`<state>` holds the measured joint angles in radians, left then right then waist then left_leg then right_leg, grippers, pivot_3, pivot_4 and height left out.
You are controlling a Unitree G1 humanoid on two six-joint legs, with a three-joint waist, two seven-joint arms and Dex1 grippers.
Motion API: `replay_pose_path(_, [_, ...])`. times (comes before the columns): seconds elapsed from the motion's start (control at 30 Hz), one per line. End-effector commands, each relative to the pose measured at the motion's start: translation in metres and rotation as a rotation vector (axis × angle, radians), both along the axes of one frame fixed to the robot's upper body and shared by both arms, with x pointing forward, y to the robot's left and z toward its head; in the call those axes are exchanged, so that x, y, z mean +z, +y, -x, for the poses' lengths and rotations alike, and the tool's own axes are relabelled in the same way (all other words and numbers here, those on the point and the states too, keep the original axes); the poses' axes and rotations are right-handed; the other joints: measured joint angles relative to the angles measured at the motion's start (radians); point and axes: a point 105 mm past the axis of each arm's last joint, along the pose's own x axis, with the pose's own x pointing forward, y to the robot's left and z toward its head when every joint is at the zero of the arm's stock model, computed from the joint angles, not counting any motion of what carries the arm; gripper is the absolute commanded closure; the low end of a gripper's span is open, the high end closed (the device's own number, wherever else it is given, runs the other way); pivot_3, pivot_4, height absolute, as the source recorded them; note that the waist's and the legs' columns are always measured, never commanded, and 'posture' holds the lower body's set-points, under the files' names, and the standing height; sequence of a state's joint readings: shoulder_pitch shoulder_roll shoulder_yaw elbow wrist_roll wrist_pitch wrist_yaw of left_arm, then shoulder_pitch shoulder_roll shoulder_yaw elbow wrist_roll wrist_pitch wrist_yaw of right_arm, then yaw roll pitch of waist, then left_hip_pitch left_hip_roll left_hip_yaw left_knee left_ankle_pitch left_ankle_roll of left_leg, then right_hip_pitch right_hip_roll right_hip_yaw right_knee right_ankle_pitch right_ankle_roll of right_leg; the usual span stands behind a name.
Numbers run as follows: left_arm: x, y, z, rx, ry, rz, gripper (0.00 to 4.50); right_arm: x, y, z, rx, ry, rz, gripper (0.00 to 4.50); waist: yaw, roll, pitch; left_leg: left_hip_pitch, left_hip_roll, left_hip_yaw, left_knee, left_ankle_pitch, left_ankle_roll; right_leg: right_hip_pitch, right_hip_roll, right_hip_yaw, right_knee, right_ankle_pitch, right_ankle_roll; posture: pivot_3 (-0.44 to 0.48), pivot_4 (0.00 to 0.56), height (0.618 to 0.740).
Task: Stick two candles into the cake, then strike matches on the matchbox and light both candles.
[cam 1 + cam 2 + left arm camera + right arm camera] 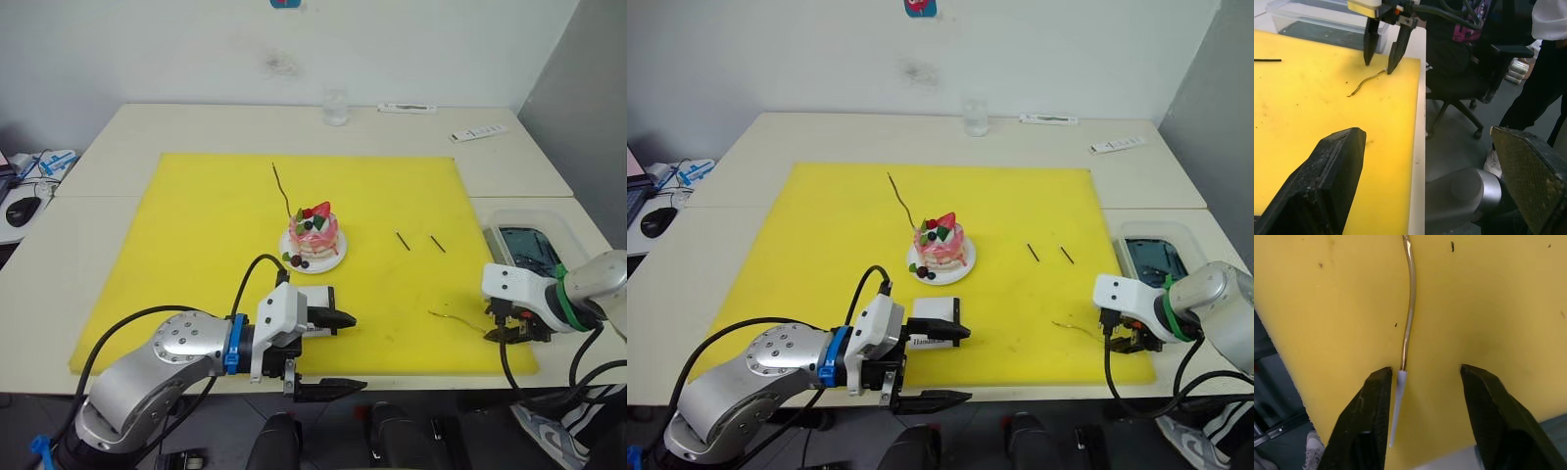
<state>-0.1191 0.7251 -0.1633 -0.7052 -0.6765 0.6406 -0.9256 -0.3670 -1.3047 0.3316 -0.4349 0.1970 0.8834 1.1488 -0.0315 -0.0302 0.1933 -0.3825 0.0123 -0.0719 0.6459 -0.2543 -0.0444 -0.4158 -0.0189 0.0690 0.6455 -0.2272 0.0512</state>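
Observation:
The pink cake (313, 235) sits on its white plate (335, 261) mid-mat. One candle (282, 193) stands in the cake's back left, leaning away. Another candle (456, 317) lies flat near the mat's front right corner. My right gripper (509, 335) is open, pointing down, with its fingers on either side of that candle's pale end (1399, 396). Two matches (403, 240) (437, 244) lie right of the cake. The white matchbox (933, 309) lies in front of the cake, partly under the upper finger of my open, empty left gripper (338, 352).
The yellow mat (196, 255) covers the table's middle. A glass (335, 106) and two flat white items (407, 108) (480, 132) stand at the back. A clear plastic container (529, 245) sits right of the mat. An office chair (1459, 83) and a person (1542, 73) are beyond the table's edge.

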Motion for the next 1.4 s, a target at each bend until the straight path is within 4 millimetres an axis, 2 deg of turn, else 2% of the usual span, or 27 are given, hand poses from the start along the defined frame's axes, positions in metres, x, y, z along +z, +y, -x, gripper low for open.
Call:
replay_pose_path(0.03, [0.006, -0.005, 0.004, -0.025, -0.043, 0.022, 0.00, 0.002, 0.001, 0.001, 0.012, -0.001, 0.013, 3.45, 0.000, 0.000, 0.000, 0.000, 0.000, 0.000, 0.000, 0.000, 0.000, 0.000, 0.000, 0.000, 0.000, 0.000, 0.000, 0.000, 0.150, 0.740])
replay_pose_path(0.13, [0.006, -0.005, 0.003, -0.025, -0.044, 0.021, 0.00, 0.002, -0.001, 0.003, 0.009, 0.007, 0.019, 4.48, 0.000, 0.000, 0.000, 0.000, 0.000, 0.000, 0.000, 0.000, 0.000, 0.000, 0.000, 0.000, 0.000, 0.000, 0.000, 0.000, 0.150, 0.740])
replay_pose_path(0.37, [0.005, -0.004, 0.001, -0.018, -0.048, 0.017, 0.00, 0.009, 0.002, 0.002, -0.012, 0.001, -0.018, 4.48, 0.000, 0.000, 0.000, 0.000, 0.000, 0.000, 0.000, 0.000, 0.000, 0.000, 0.000, 0.000, 0.000, 0.000, 0.000, 0.000, 0.150, 0.740])
replay_pose_path(0.47, [0.005, 0.000, -0.001, 0.002, -0.047, 0.012, 0.00, 0.025, 0.004, -0.003, -0.046, -0.027, -0.078, 4.48, 0.000, 0.000, 0.000, 0.000, 0.000, 0.000, 0.000, 0.000, 0.000, 0.000, 0.000, 0.000, 0.000, 0.000, 0.000, 0.000, 0.150, 0.740])
replay_pose_path(0.57, [0.006, 0.009, -0.006, 0.046, -0.043, 0.011, 0.00, 0.049, 0.011, -0.011, -0.074, -0.090, -0.169, 4.48, -0.001, 0.000, 0.000, 0.000, 0.000, 0.000, 0.000, 0.000, 0.000, 0.000, 0.000, 0.000, 0.000, 0.000, 0.000, 0.000, 0.150, 0.740])
replay_pose_path(0.67, [0.011, 0.021, -0.013, 0.134, -0.036, 0.047, 0.00, 0.076, 0.027, -0.023, -0.069, -0.205, -0.314, 4.48, -0.003, 0.000, 0.000, 0.001, 0.001, 0.000, 0.000, 0.000, 0.000, 0.000, 0.000, 0.000, 0.001, 0.000, 0.000, 0.000, 0.150, 0.740])
replay_pose_path(0.77, [0.015, 0.033, -0.021, 0.215, -0.045, 0.076, 0.00, 0.103, 0.055, -0.039, -0.038, -0.363, -0.513, 4.48, -0.004, 0.000, 0.000, 0.001, 0.001, 0.000, 0.001, 0.000, 0.000, 0.000, 0.001, 0.000, 0.001, 0.000, 0.000, 0.000, 0.150, 0.740])
replay_pose_path(0.9, [0.026, 0.050, -0.041, 0.371, -0.094, 0.129, 0.00, 0.135, 0.099, -0.063, 0.002, -0.605, -0.811, 4.48, -0.004, 0.000, 0.000, 0.001, 0.001, -0.001, 0.001, 0.000, 0.000, 0.000, 0.001, 0.000, 0.001, 0.001, 0.001, 0.000, 0.150, 0.740])
replay_pose_path(1.0, [0.031, 0.065, -0.058, 0.487, -0.142, 0.155, 0.00, 0.148, 0.127, -0.077, -0.006, -0.750, -1.038, 4.48, -0.003, 0.000, 0.000, 0.000, 0.000, -0.002, 0.000, 0.000, 0.000, 0.000, 0.001, 0.000, 0.001, 0.002, 0.003, 0.000, 0.150, 0.740])
replay_pose_path(1.13, [0.041, 0.077, -0.074, 0.558, -0.200, 0.169, 0.00, 0.150, 0.152, -0.091, -0.076, -0.865, -1.266, 4.48, 0.000, 0.000, 0.000, -0.002, 0.000, -0.002, 0.000, 0.000, 0.000, 0.000, 0.001, -0.001, 0.001, 0.004, 0.006, 0.000, 0.150, 0.740])
replay_pose_path(1.23, [0.046, 0.078, -0.079, 0.578, -0.210, 0.186, 0.00, 0.144, 0.161, -0.096, -0.147, -0.865, -1.405, 4.48, 0.000, 0.000, 0.000, -0.002, 0.000, -0.002, -0.001, 0.000, 0.000, -0.001, 0.000, -0.001, 0.001, 0.007, 0.002, 0.000, 0.150, 0.740])
replay_pose_path(1.4, [0.053, 0.075, -0.081, 0.569, -0.216, 0.191, 0.00, 0.125, 0.179, -0.097, -0.159, -0.853, -1.476, 4.48, -0.002, 0.001, 0.000, -0.002, 0.000, -0.002, -0.002, 0.000, 0.000, -0.002, 0.001, -0.001, 0.002, 0.007, 0.001, 0.000, 0.150, 0.740])
